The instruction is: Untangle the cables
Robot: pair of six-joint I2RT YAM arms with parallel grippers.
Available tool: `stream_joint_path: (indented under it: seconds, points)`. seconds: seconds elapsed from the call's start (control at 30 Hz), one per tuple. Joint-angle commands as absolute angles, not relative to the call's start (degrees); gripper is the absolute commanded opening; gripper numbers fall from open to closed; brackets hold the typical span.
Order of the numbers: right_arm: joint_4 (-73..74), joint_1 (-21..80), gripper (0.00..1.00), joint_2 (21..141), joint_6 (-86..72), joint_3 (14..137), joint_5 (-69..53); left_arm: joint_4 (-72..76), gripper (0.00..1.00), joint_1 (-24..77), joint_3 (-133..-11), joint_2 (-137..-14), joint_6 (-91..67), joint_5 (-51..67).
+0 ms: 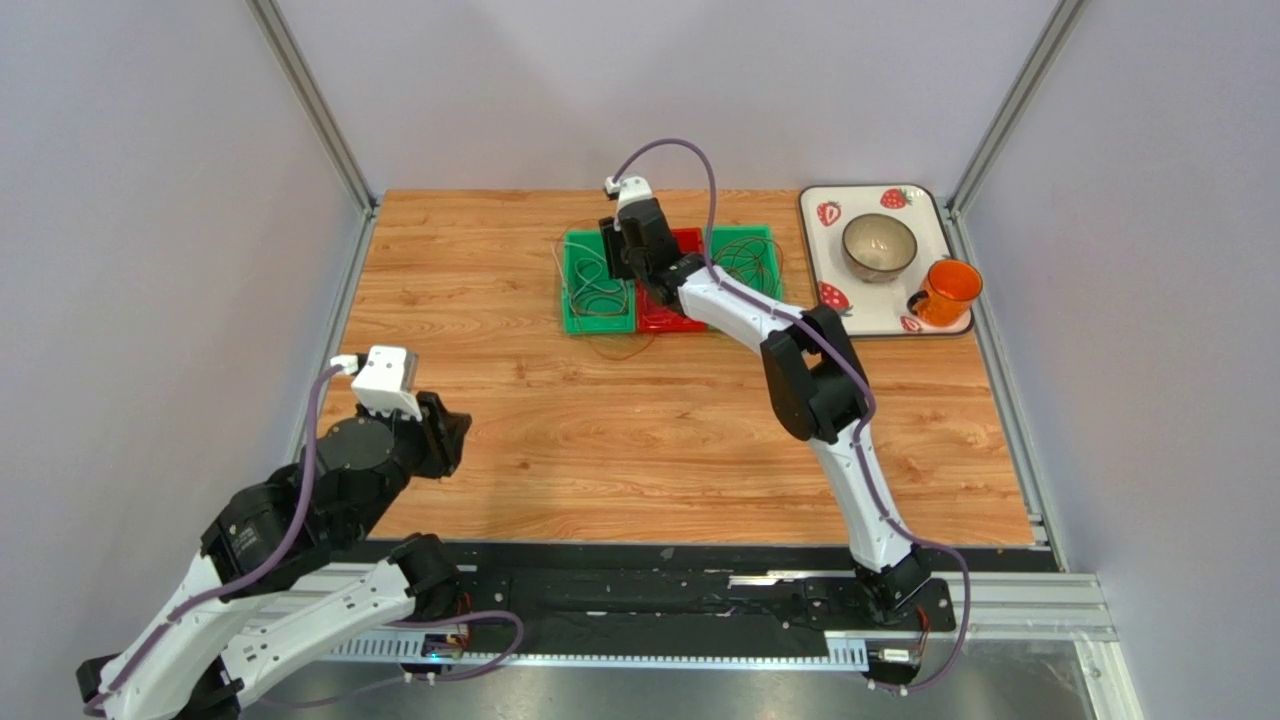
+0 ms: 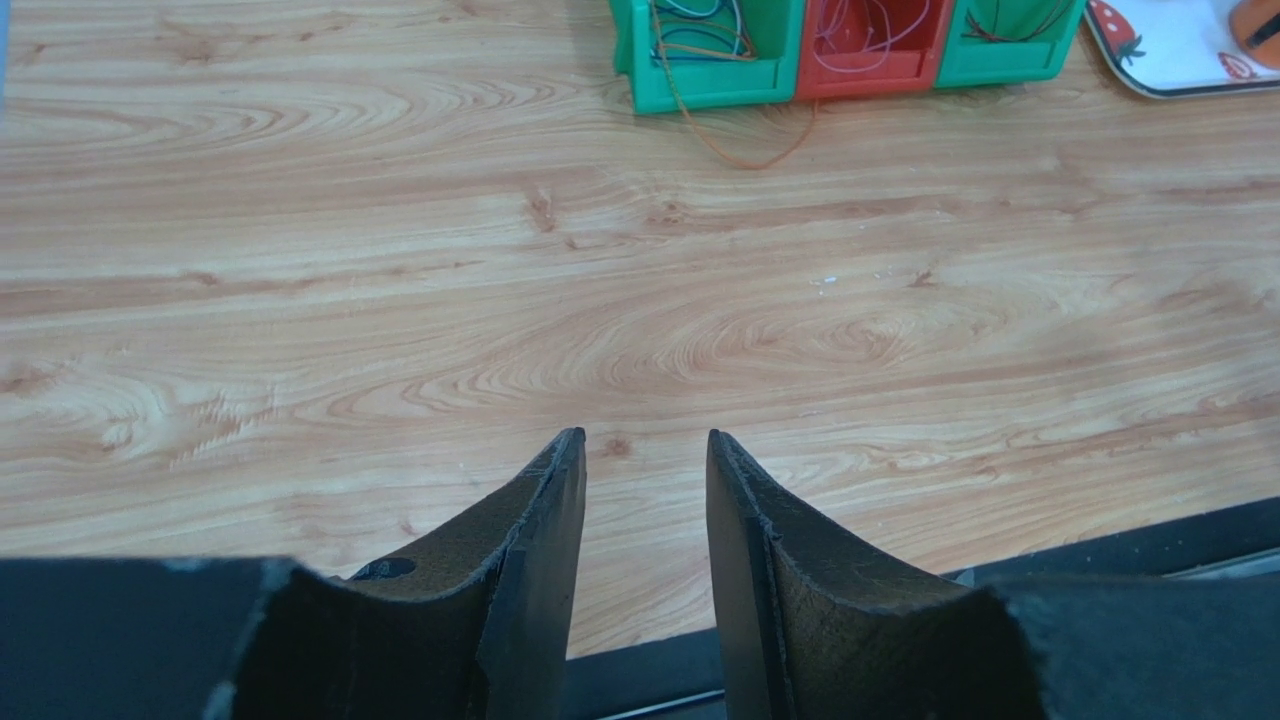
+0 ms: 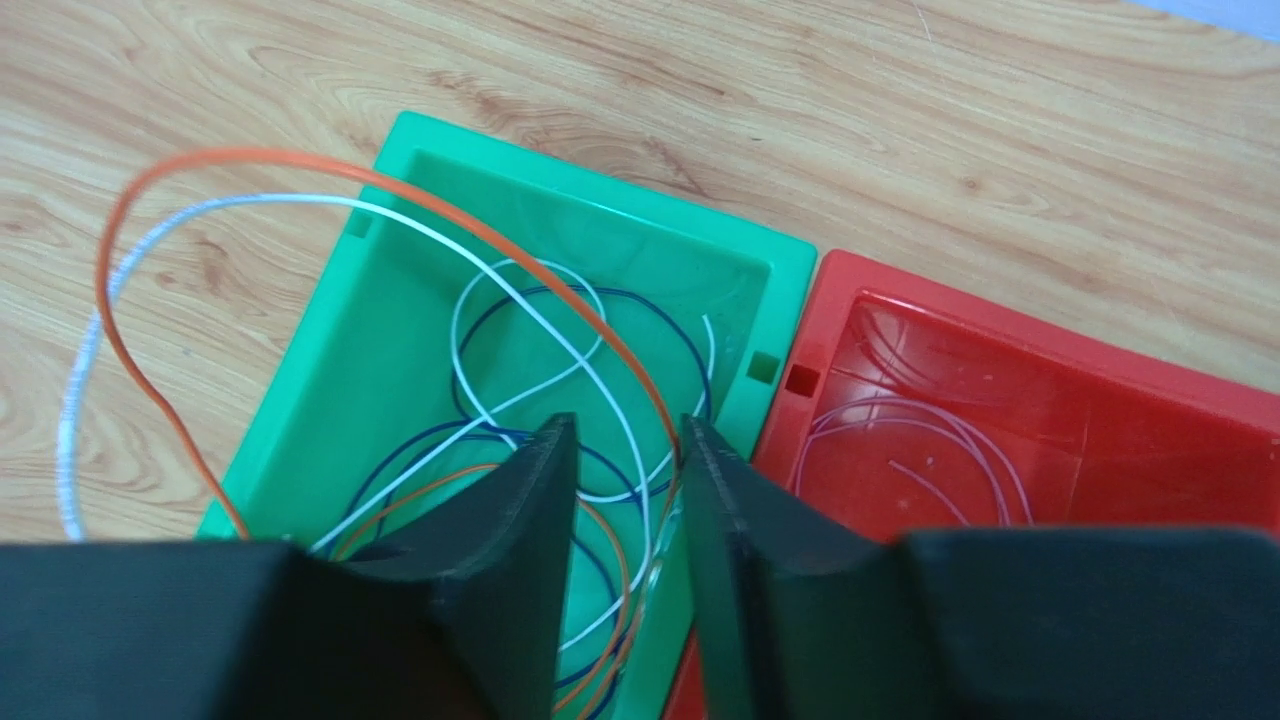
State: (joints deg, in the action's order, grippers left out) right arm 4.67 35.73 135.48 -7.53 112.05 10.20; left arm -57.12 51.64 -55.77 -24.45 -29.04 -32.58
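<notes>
Thin cables, orange [image 3: 271,158], white [image 3: 301,201] and dark blue [image 3: 661,308], lie looped together in the left green bin [image 3: 601,180]; the orange and white loops arch out over its rim onto the table. A pale cable [image 3: 917,428] lies in the red bin [image 3: 1037,323]. My right gripper [image 3: 630,428] is open just above the green bin's right side, with white and orange strands showing in its gap; in the top view it [image 1: 621,267] hangs over that bin [image 1: 579,308]. My left gripper [image 2: 645,438] is open and empty above bare wood, at the table's near left [image 1: 451,435].
A second green bin [image 1: 766,240] with more cables stands right of the red bin [image 1: 691,240]. An orange loop [image 2: 751,158] hangs out onto the table in front of the bins. A strawberry-print tray [image 1: 819,192] at back right holds a metal bowl [image 1: 879,245] and an orange cup [image 1: 950,288].
</notes>
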Motion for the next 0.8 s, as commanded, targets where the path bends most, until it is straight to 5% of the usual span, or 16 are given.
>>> stream_joint_path:
  seconds: [0.0, 0.23, 0.77]
  points:
    - [4.2, 36.1, 0.44, 128.6, -6.4, 112.4, 9.9, -56.0, 0.44, 51.3, -55.9, -26.2, -28.1, -33.3]
    - [3.1, 36.7, 0.55, 121.0, -6.0, 107.9, 9.0, -56.1, 0.44, 51.3, -56.0, -27.7, -28.1, -33.2]
    - [-1.1, 44.7, 0.52, 106.4, -17.8, 81.2, 4.7, -56.1, 0.43, 51.3, -56.1, -27.9, -28.2, -33.2]
